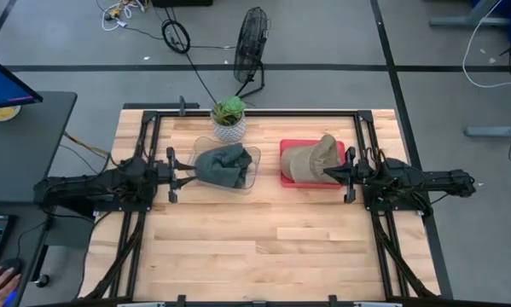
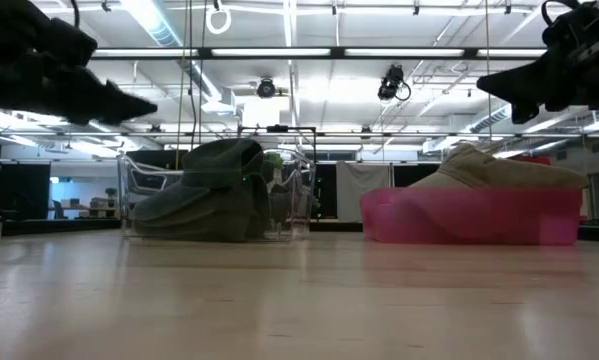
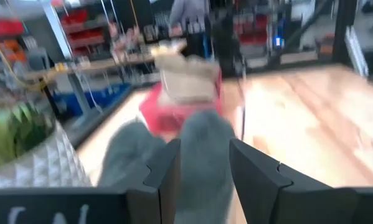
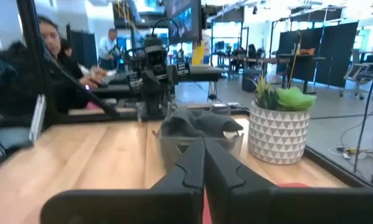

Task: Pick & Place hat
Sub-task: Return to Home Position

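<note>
A grey hat (image 1: 223, 165) lies bunched in a clear container (image 1: 253, 166) at the table's far middle. Right of it, a tan hat (image 1: 310, 159) rests on a red tray (image 1: 289, 147). My left gripper (image 1: 189, 174) hovers open at the container's left side, raised above table level (image 2: 144, 105). In its wrist view the grey hat (image 3: 198, 149) shows between its fingers (image 3: 203, 177). My right gripper (image 1: 328, 173) is shut (image 4: 204, 168) and held up beside the tan hat's right edge (image 2: 489, 85). It touches nothing.
A potted plant in a white patterned pot (image 1: 229, 118) stands at the far edge just behind the container. The black frame rails (image 1: 153, 153) run along both sides. Bare wood (image 1: 255, 247) fills the near half. People sit beyond the table's left side (image 4: 55, 56).
</note>
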